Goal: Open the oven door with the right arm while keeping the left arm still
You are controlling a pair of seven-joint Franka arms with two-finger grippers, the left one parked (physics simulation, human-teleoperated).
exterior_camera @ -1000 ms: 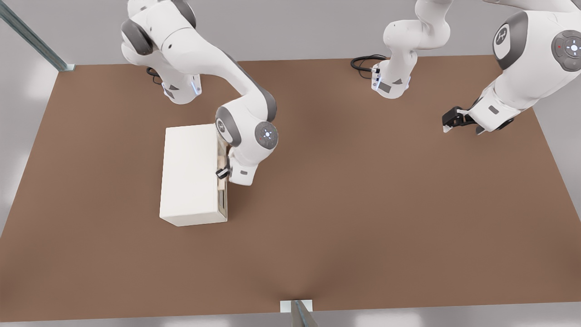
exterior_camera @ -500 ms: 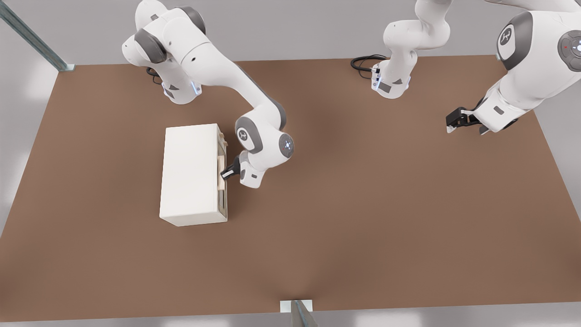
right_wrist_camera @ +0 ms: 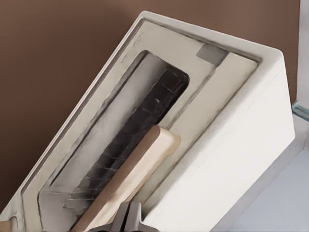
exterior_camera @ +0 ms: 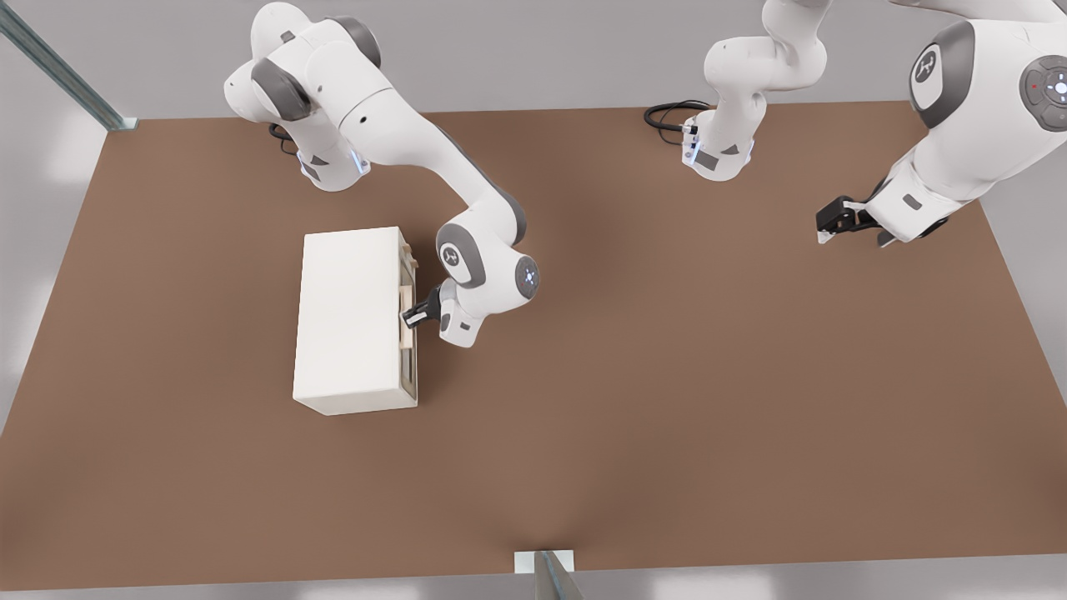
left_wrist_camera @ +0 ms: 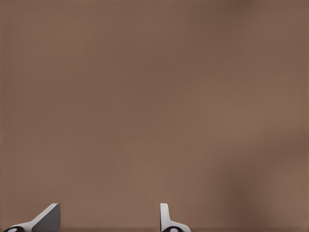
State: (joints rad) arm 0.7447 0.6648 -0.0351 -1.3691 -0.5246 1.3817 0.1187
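On the brown table [exterior_camera: 667, 400], toward the front view's left, stands the oven [exterior_camera: 348, 321] — a plain cream-white box lying lengthwise, its front face turned toward the front view's right. Along that face the oven door [exterior_camera: 408, 321] shows as a narrow edge flush against the box. From the wrist camera the door [right_wrist_camera: 120, 140] appears as a cream panel with a dark, gridded window, lying flat in its frame, and the pale beige bar handle [right_wrist_camera: 130, 181] runs along it near the edge that meets the oven's top. Just to the right of the oven in the front view, the right arm [exterior_camera: 400, 142] reaches down from its base at the table's far edge and bends at a grey-capped joint, bringing the gripper [exterior_camera: 412, 317] up against the door at the handle, roughly halfway along the oven's length. In the wrist view the gripper [right_wrist_camera: 126, 218] sits right at the handle's near end, its two dark fingers [right_wrist_camera: 121, 216] pressed together with no gap visible between them — nothing is seen pinched there, and the handle passes beside them.
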